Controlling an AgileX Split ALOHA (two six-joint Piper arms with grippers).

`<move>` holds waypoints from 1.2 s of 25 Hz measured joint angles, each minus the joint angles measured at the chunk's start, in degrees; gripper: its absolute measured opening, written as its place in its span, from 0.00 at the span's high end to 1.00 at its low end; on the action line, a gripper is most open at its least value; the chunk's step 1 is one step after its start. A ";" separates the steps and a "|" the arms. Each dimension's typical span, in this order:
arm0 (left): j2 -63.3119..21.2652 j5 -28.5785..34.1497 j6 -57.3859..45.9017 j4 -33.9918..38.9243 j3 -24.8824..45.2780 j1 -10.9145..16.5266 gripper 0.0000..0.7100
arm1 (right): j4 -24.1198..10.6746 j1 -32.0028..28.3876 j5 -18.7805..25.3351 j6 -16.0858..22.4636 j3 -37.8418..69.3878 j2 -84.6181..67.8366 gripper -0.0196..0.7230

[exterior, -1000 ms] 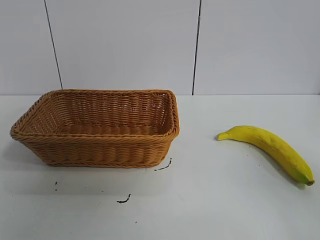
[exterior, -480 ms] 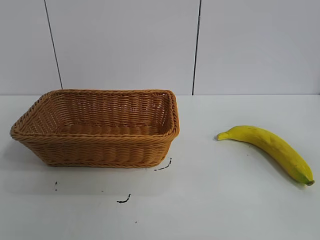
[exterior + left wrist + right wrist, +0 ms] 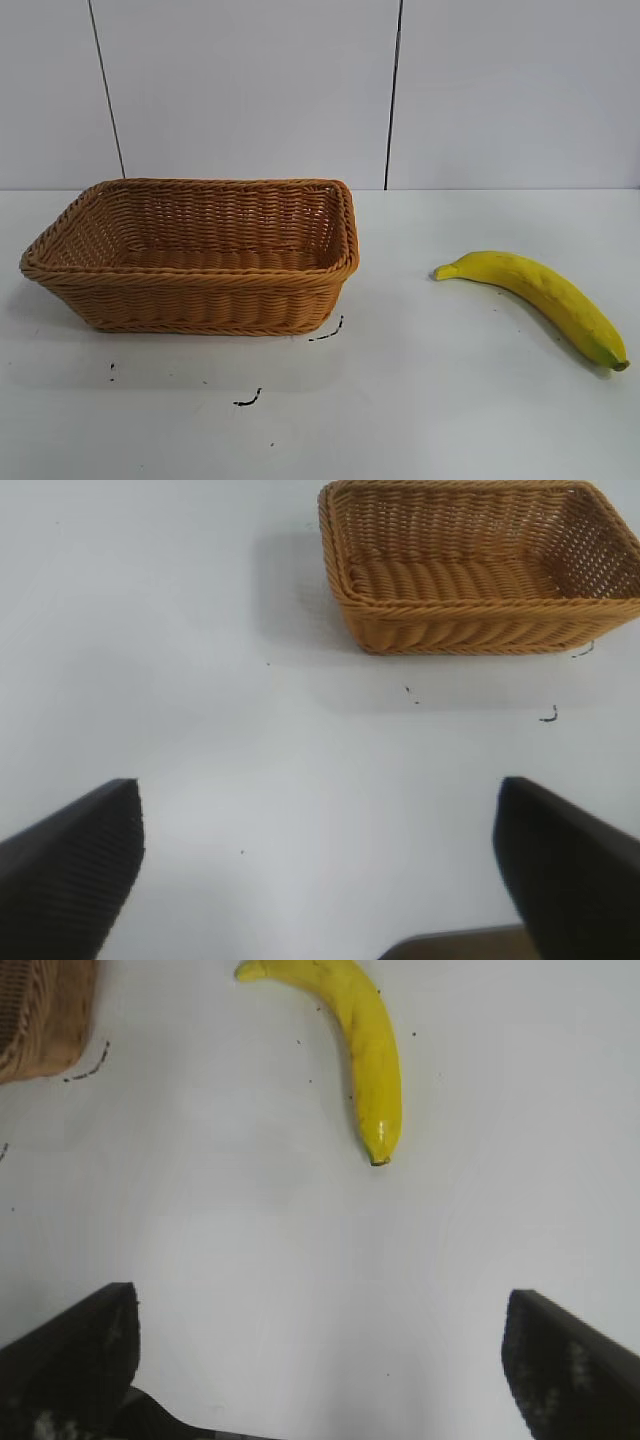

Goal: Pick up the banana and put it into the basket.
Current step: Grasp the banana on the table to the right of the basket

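We see white tabletop (image 3: 440, 420); basket (image 3: 200, 290) rests on it, banana (image 3: 540, 300) lies well apart, small black marks (image 3: 250, 399) near basket

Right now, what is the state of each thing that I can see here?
banana: lying flat on the table, apart from the basket, not gripped.
basket: upright, nothing inside.
left gripper: open, nothing held.
right gripper: open wide over bare table, short of the banana.

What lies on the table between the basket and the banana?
Nothing but bare white table: in the exterior view the stretch between the basket and the banana is bare, apart from a small black mark at the basket's near corner.
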 joint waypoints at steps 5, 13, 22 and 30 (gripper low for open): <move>0.00 0.00 0.00 0.00 0.00 0.00 0.03 | -0.46 0.00 -3.94 -0.36 -7.24 12.71 0.05; 0.00 0.00 0.00 0.00 0.00 0.00 0.03 | -2.88 0.91 -9.65 -0.95 -10.52 26.52 0.05; 0.00 0.00 0.00 0.00 0.00 0.00 0.03 | -8.28 3.97 -13.52 -1.11 -10.58 29.64 0.05; 0.00 0.00 0.00 0.00 0.00 0.00 0.03 | -8.28 3.97 -17.90 -0.99 -10.59 30.45 0.05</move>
